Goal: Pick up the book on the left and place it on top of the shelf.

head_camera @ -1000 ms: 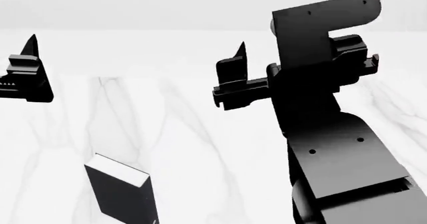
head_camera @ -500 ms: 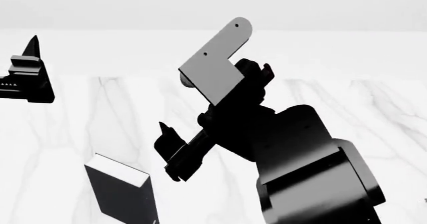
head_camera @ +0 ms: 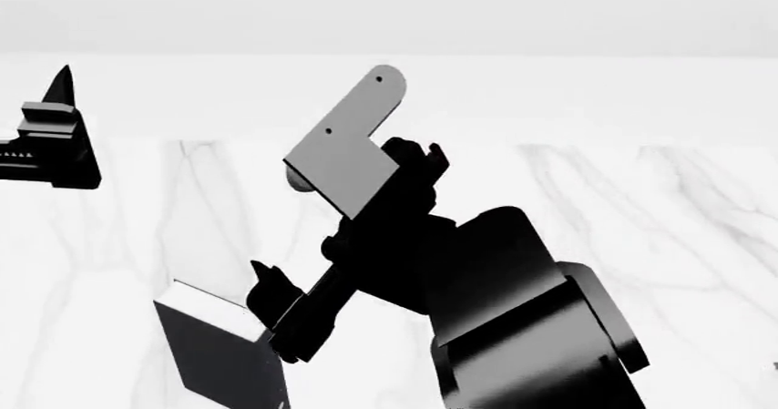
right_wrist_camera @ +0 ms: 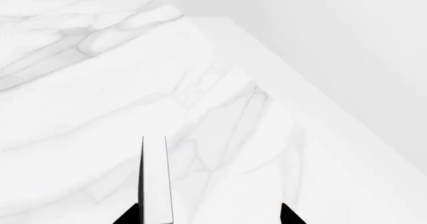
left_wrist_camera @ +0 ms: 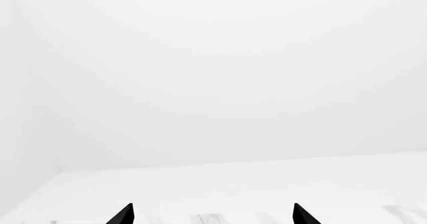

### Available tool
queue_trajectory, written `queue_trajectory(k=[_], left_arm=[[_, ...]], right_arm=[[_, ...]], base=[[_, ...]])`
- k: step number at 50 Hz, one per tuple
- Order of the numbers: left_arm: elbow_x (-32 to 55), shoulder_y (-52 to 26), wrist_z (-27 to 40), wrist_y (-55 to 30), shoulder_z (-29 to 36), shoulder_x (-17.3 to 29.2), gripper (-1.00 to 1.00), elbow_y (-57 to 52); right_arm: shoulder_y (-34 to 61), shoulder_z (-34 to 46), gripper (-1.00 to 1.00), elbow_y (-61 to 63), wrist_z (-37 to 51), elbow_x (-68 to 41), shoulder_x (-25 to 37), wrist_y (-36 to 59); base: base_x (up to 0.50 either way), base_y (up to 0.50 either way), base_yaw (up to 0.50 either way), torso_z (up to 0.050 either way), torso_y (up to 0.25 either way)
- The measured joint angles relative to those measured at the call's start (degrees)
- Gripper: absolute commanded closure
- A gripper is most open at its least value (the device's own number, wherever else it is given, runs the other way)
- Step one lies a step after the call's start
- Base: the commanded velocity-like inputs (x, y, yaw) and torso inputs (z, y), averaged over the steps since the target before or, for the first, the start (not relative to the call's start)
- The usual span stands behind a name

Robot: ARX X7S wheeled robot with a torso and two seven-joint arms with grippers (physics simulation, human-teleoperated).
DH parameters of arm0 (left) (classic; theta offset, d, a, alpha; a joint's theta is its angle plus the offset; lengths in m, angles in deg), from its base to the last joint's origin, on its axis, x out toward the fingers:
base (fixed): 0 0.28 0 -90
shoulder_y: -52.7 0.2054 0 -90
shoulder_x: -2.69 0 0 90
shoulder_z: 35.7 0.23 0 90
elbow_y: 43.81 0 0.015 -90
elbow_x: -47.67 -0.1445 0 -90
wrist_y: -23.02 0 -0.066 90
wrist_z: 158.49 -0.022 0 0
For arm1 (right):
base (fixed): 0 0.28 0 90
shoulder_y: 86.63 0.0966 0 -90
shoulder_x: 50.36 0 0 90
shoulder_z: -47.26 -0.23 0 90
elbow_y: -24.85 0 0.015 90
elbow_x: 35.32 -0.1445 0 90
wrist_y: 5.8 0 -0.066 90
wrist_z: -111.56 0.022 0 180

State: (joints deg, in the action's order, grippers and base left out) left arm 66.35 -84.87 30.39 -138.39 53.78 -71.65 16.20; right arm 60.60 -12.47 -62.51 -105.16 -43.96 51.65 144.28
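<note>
Right gripper (head_camera: 277, 313) still well above the black book (head_camera: 219, 350) on the marble table (head_camera: 680, 209).
Book stands upright, lower left of head view. Both sets of fingertips spread; left gripper (head_camera: 49, 140) raised at the left edge.

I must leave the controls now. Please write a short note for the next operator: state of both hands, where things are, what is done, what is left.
Left hand: open, empty, raised at the far left, away from the work.
Right hand: open, empty, still raised above the book; in the right wrist view its white page edge sits between the fingertips.
Book: upright on the marble table, not yet gripped.
Shelf: not in view.
Left to do: lower to the book, close on it, lift, place it on the shelf.
</note>
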Motion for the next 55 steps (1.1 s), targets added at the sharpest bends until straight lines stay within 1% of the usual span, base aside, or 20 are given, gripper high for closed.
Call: queue_trajectory(k=[18, 38, 55], left_arm=[[0.46, -0.25, 0.37, -0.30, 0.21, 0.16, -1.00, -0.18], [0.89, -0.24, 0.64, -0.05, 0.56, 0.33, -1.00, 0.12], [1.28, -0.09, 0.89, 0.18, 0.79, 0.44, -1.00, 0.25]], right_arm=[[-0.21, 2.45, -1.00, -11.23, 0.61, 0.28, -4.43, -7.43], [-0.03, 5.64, -1.00, -26.89, 1.85, 0.73, -8.66, -16.56], [-1.14, 9.35, -1.00, -31.55, 1.99, 0.09, -9.64, -19.42]], base=[[0.00, 0.00, 0.00, 0.000, 0.000], [0.00, 0.00, 0.00, 0.000, 0.000], [0.00, 0.00, 0.00, 0.000, 0.000]])
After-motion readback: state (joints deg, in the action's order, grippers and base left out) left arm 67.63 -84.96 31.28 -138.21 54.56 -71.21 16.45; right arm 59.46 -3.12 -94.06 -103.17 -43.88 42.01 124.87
